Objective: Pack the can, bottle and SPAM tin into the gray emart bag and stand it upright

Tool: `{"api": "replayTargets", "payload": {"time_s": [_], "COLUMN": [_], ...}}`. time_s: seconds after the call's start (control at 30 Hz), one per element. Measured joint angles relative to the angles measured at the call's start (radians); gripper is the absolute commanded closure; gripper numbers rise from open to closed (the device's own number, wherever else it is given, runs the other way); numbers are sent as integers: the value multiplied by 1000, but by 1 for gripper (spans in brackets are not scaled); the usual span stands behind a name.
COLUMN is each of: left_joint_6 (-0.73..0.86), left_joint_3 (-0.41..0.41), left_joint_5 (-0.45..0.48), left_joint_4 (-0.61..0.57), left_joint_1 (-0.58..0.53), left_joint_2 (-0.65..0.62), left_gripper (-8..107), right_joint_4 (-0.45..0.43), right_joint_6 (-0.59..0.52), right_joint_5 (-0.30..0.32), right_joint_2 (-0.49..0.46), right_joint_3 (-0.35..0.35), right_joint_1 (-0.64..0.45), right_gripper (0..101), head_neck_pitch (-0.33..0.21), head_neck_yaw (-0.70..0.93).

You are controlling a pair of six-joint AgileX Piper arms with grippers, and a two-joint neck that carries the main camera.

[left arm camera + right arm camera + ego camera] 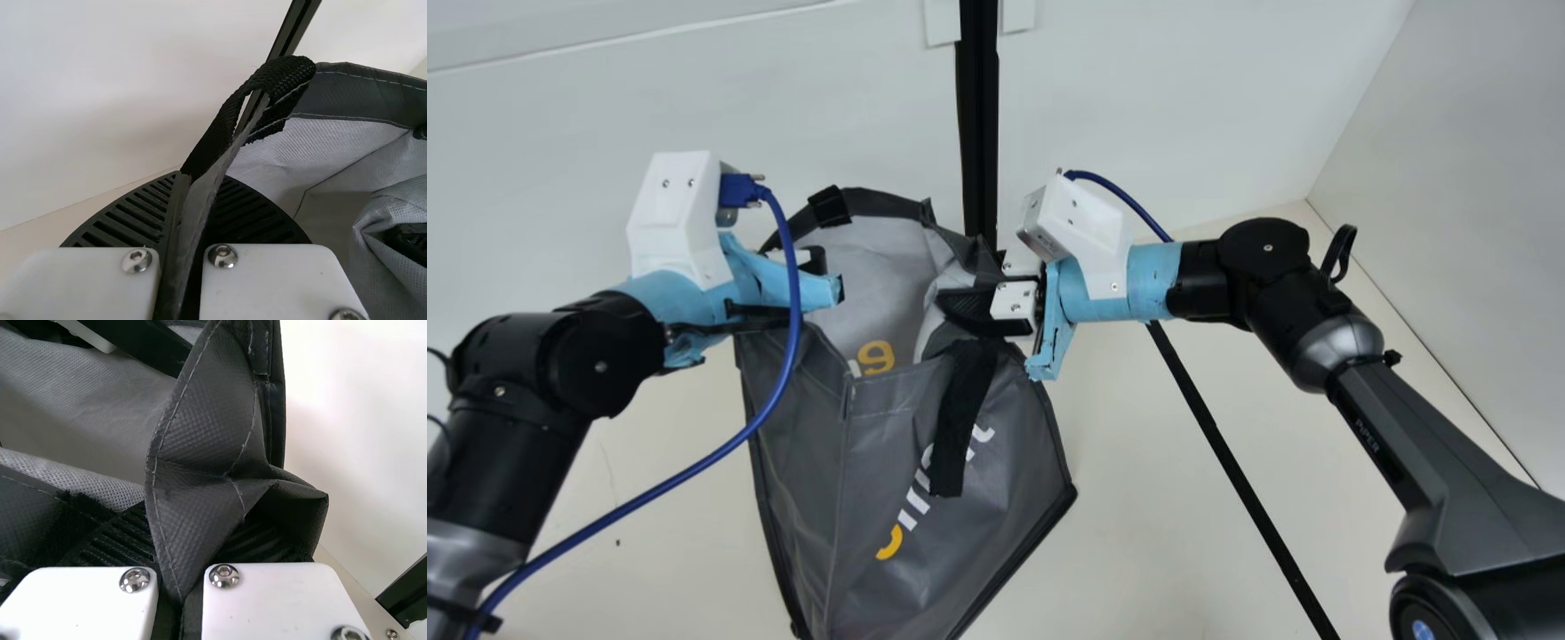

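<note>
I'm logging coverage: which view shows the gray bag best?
Main view: it takes in the gray bag, mouth and printed front. The left wrist view shows its rim pinched by the left gripper; the right wrist view, folds held by the right gripper.

The left end effector [816, 260] is pointed toward three o'clock, the right end effector [960, 310] toward nine, both clamped closed.

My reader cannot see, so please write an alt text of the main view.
A gray fabric bag with black straps, its mouth open, is pinched at the rim by the black ribbed left gripper on the picture's left and the matching right gripper on its right, at a cream table.
</note>
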Motion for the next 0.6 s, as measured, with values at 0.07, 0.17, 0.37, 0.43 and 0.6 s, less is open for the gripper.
{"api": "replayTargets", "payload": {"time_s": [0.07, 0.17, 0.37, 0.43, 0.6], "left_joint_6": [0, 0, 0, 0, 0], "left_joint_3": [0, 0, 0, 0, 0], "left_joint_5": [0, 0, 0, 0, 0], "left_joint_4": [0, 0, 0, 0, 0], "left_joint_1": [0, 0, 0, 0, 0], "left_joint_2": [0, 0, 0, 0, 0], "left_gripper": [107, 97, 77, 70, 53], "right_joint_4": [0, 0, 0, 0, 0], "right_joint_6": [0, 0, 0, 0, 0], "right_joint_5": [0, 0, 0, 0, 0], "right_joint_2": [0, 0, 0, 0, 0], "right_joint_3": [0, 0, 0, 0, 0], "right_joint_1": [0, 0, 0, 0, 0], "right_gripper": [101, 101, 101, 101, 101], "head_neck_pitch": [0, 0, 0, 0, 0], "head_neck_yaw": [-2, -2, 0, -2, 0]}}
